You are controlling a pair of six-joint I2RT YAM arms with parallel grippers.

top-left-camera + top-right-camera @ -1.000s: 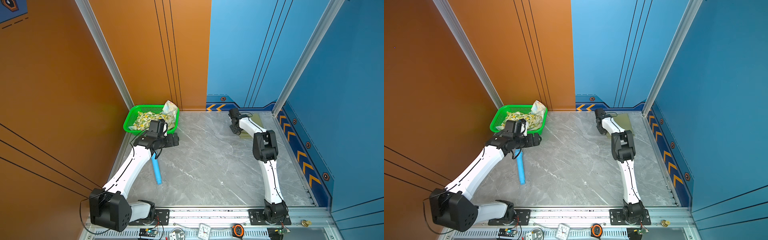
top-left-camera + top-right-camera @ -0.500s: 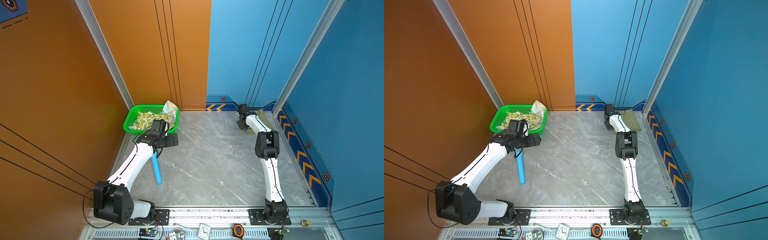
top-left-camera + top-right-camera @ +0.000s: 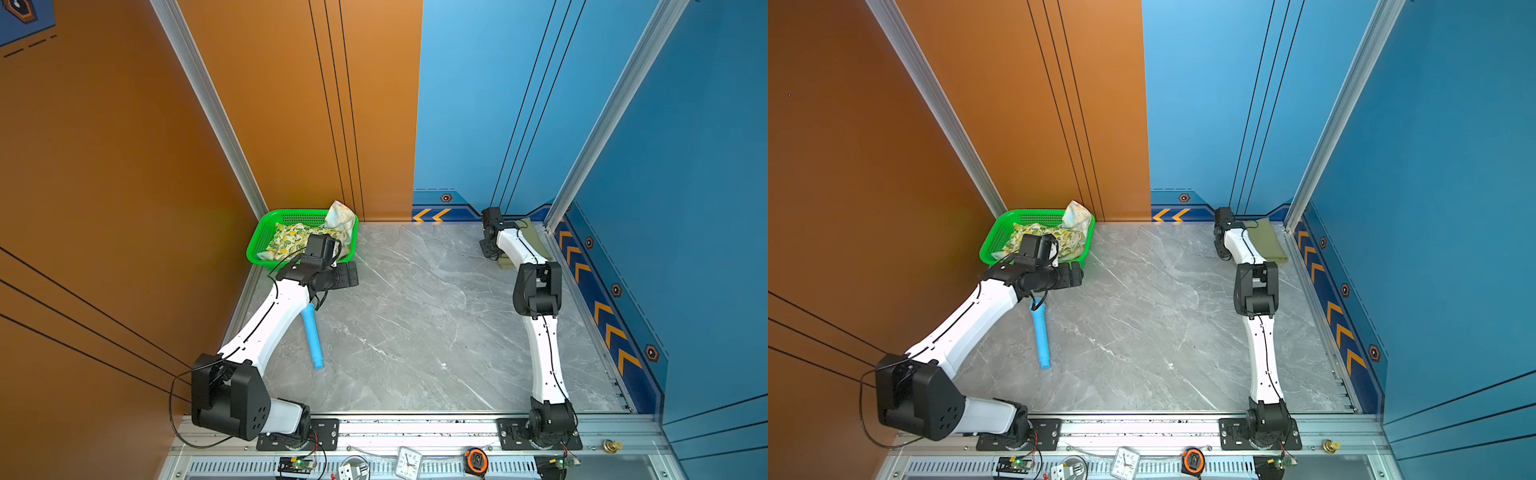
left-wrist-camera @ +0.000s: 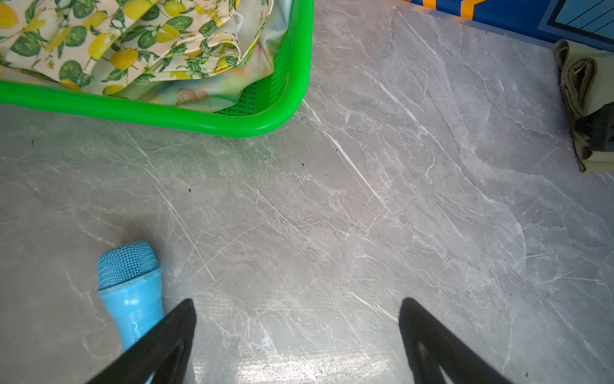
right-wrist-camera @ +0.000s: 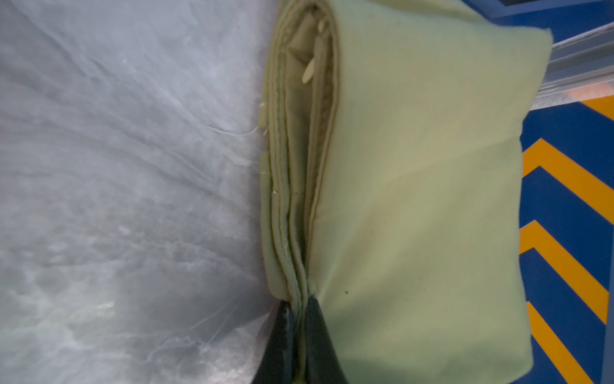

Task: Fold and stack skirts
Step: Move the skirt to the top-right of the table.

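The right gripper (image 5: 299, 304) pinches the folded olive skirt (image 5: 415, 183) at the tabletop's (image 3: 415, 324) far-right corner; the open left gripper (image 4: 297, 302) sits nearer the lemon skirt (image 4: 116, 40).

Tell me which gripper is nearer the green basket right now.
Left. The left gripper is open just off a corner of the green basket; the right gripper is across the table, shut on the olive skirt.
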